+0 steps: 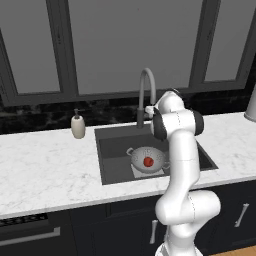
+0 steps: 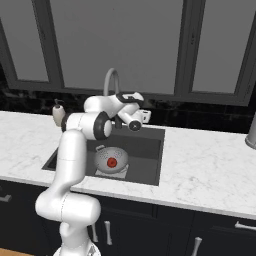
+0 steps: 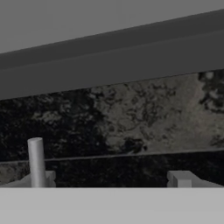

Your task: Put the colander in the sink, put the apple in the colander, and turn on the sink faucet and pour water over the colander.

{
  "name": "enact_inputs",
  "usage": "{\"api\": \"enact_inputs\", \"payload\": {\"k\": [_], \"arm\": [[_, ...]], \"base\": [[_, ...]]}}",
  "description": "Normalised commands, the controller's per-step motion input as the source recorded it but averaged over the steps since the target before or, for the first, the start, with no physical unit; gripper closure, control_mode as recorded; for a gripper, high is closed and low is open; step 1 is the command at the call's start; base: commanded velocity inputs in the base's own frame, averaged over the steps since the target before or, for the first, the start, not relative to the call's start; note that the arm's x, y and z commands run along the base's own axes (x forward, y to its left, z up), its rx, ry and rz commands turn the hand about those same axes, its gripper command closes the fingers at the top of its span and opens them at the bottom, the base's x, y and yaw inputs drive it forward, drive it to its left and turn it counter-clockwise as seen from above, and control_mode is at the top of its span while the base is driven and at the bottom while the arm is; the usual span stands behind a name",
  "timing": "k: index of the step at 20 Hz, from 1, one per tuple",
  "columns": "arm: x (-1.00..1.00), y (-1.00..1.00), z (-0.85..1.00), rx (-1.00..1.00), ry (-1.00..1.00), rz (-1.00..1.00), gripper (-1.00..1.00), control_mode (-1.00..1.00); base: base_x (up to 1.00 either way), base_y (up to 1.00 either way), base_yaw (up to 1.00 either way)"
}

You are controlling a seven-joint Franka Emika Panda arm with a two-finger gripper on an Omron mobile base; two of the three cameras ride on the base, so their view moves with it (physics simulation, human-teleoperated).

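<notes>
The tall grey metal gooseneck faucet [image 2: 112, 82] rises just behind the fingers [image 2: 145, 116], raised above the dark rectangular sink [image 2: 152, 155]. The fingers are spread. The small red apple [image 1: 148, 161] lies in the perforated silvery colander [image 1: 146, 159] in the sink.

Hand [image 2: 142, 116] fingertips spread apart, sink faucet [image 1: 145, 95] base visible left of the arm
</notes>
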Motion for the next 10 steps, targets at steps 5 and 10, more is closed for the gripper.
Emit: {"api": "enact_inputs", "payload": {"k": [5, 10], "arm": [[0.00, -0.82, 0.00, 0.03, 0.00, 0.00, -1.00, -1.00], [0.00, -0.74, 0.00, 0.03, 0.00, 0.00, -1.00, -1.00]], "base": [[0.00, 0.00, 0.00], [0.00, 0.00, 0.00]]}}
